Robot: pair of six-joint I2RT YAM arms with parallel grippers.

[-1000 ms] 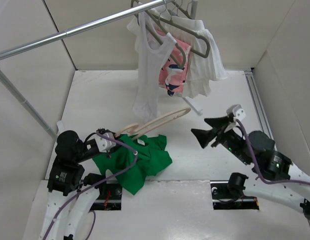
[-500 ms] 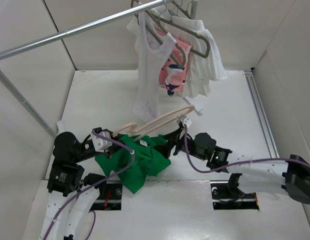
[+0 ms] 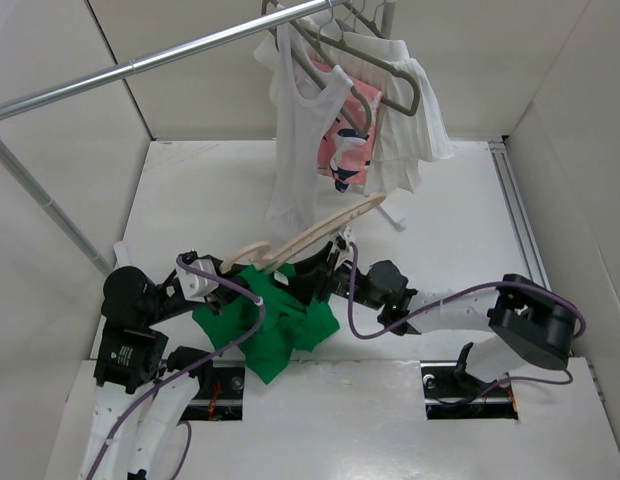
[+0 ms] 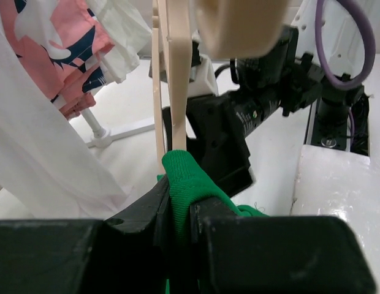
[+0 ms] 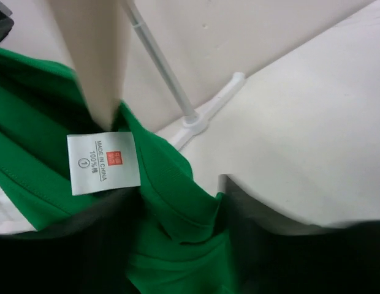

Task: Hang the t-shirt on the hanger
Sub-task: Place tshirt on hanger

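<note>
The bright green t-shirt (image 3: 280, 322) hangs from my left gripper over the table's near left. The cream hanger (image 3: 325, 228) slants up out of its neck toward the right. My left gripper (image 3: 238, 284) is shut on the green collar (image 4: 181, 180), with the hanger's arm (image 4: 178, 73) rising just beyond the jaws. My right gripper (image 3: 308, 280) reaches into the t-shirt from the right. In the right wrist view the right gripper (image 5: 178, 193) is open with collar fabric between its blurred fingers, beside the white neck label (image 5: 103, 162) and the hanger (image 5: 86, 61).
A metal clothes rail (image 3: 190, 50) crosses the back. A white tank top (image 3: 295, 150), a pink patterned garment (image 3: 345, 150) and grey-brown hangers (image 3: 380, 80) hang from it. The rail's post and foot (image 5: 202, 113) stand just behind the t-shirt. White walls enclose the table.
My right arm has swung from the right side across to the t-shirt's neck. The hanger's free end has tilted higher. The left gripper has kept its hold.
</note>
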